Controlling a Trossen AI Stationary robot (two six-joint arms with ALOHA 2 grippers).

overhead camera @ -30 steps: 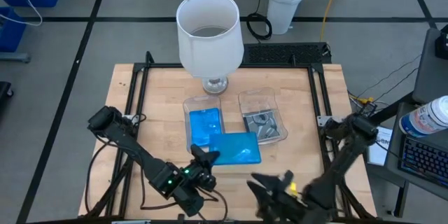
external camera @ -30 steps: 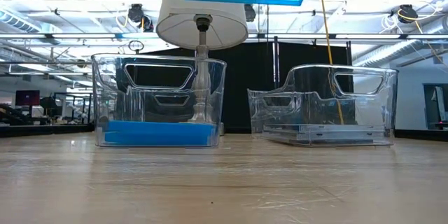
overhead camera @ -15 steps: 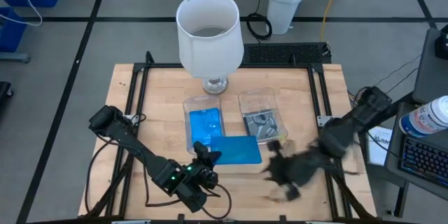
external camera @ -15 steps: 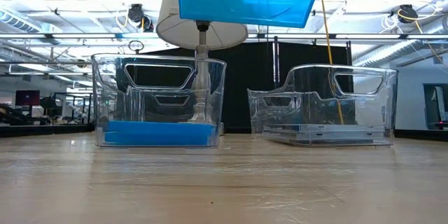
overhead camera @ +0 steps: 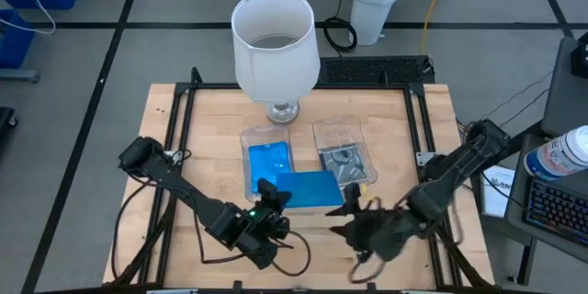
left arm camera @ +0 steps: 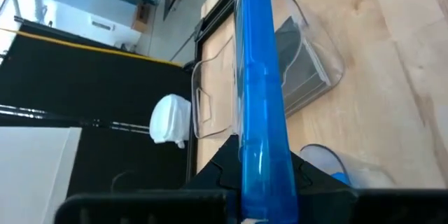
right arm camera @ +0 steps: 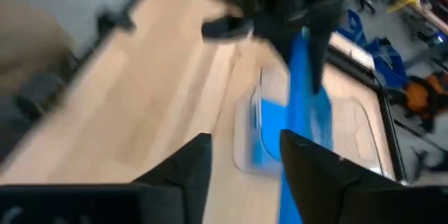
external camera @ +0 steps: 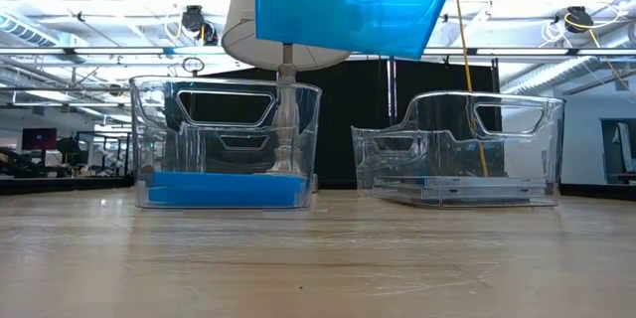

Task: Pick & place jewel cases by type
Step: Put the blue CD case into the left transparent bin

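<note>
My left gripper (overhead camera: 268, 198) is shut on a bright blue jewel case (overhead camera: 310, 190) in the air, just near of the two clear trays. In the low view the case (external camera: 348, 5) hangs high above the tabletop. The left tray (overhead camera: 268, 138) holds more blue cases (external camera: 224, 189). The right tray (overhead camera: 342, 131) holds smoky grey cases (overhead camera: 344, 163). My right gripper (overhead camera: 354, 227) hovers open right of the held case and touches nothing. In its own wrist view its gripper (right arm camera: 241, 161) faces the blue case (right arm camera: 301, 91). My left gripper pinches the blue jewel case between its two fingers at the case's left edge (left arm camera: 262, 171). The fingers (left arm camera: 308, 178) come roughly level from the table's near left. The case is lifted clear, close to flat, and sticks out beyond the fingers toward the trays.
A tall white lamp (overhead camera: 276, 41) stands on the table just beyond the trays, its shade overhanging them. A dark frame rail (overhead camera: 179, 129) runs along the table's sides. Bare wood (external camera: 318, 258) lies between the trays and the near edge.
My right arm has turned its gripper while moving it only a little, and its gripper now sits right of the held case. My left gripper has shifted a little toward the trays. The blue case has come lower in the low view, its right end dipping.
</note>
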